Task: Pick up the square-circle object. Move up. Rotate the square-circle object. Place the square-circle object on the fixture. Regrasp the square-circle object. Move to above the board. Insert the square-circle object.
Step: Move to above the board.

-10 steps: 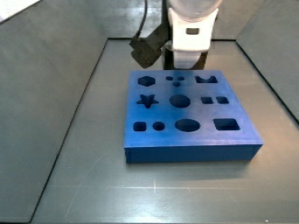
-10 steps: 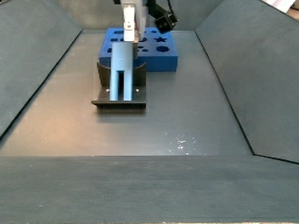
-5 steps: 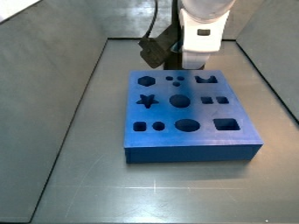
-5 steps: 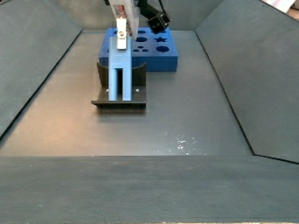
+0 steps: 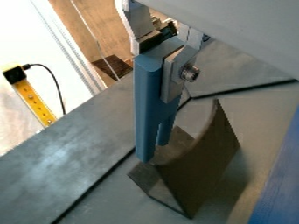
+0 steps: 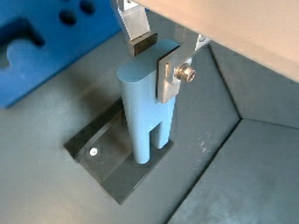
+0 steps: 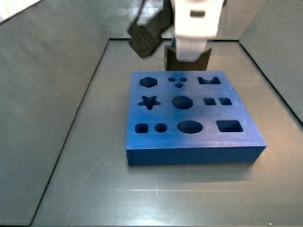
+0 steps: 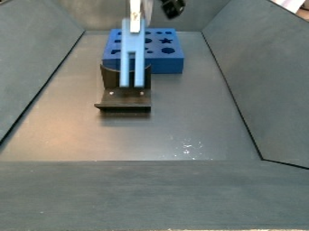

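Rigid, light-looking pale blue-grey plastic peg [image 6: 149,109] hangs upright just above the dark fixture [image 6: 111,166]; end effector [image 6: 162,54] clamped near its top; smooth faces may slip, so hold the flat sides

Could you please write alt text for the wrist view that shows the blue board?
The gripper holds the upright pale blue peg near its top, the peg's lower end just above the dark fixture on the grey floor. Part of the blue board lies beyond.

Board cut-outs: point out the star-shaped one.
The five-pointed cut-out on the board, alone among round and squarish holes. The gripper holds the square-circle object just above the fixture.
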{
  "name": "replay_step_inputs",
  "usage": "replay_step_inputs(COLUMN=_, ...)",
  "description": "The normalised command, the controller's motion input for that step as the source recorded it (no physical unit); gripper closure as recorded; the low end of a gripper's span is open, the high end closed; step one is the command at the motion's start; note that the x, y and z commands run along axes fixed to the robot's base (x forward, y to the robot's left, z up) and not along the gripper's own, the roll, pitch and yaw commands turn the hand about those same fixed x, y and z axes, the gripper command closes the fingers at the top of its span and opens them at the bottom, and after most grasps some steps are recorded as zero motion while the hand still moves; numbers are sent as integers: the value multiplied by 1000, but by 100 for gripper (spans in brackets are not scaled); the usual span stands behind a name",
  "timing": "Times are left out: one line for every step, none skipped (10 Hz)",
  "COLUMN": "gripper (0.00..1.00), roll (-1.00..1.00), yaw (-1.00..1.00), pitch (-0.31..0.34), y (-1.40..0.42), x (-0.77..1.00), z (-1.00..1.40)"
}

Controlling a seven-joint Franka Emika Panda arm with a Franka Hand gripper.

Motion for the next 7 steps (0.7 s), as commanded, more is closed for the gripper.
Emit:
replay_step_inputs(gripper=100, roll=-162, yaw=-93, pitch=58, y=-174, x=-278, z=1000)
replay_step_inputs(gripper=100, roll=-141, yaw=-74, pitch=70, y=-156, x=-265, z=1000)
replay_step_inputs(gripper=100, roll=-127, yaw=-53, pitch=83, y=-144, x=-252, z=1000)
replay_step_inputs(gripper=100, roll=-107, yaw=-30, pitch=97, y=-126, x=-233, z=1000)
replay_step_inputs(gripper=100, roll=-100, yaw=-20, pitch=105, y=-120, x=-224, z=1000)
replay_step_inputs(gripper=100, roll=-72, yaw=8, pitch=111, y=-98, x=-194, z=1000)
replay_step_inputs(gripper=100, roll=-67, yaw=15, pitch=115, y=-90, x=-184, z=1000)
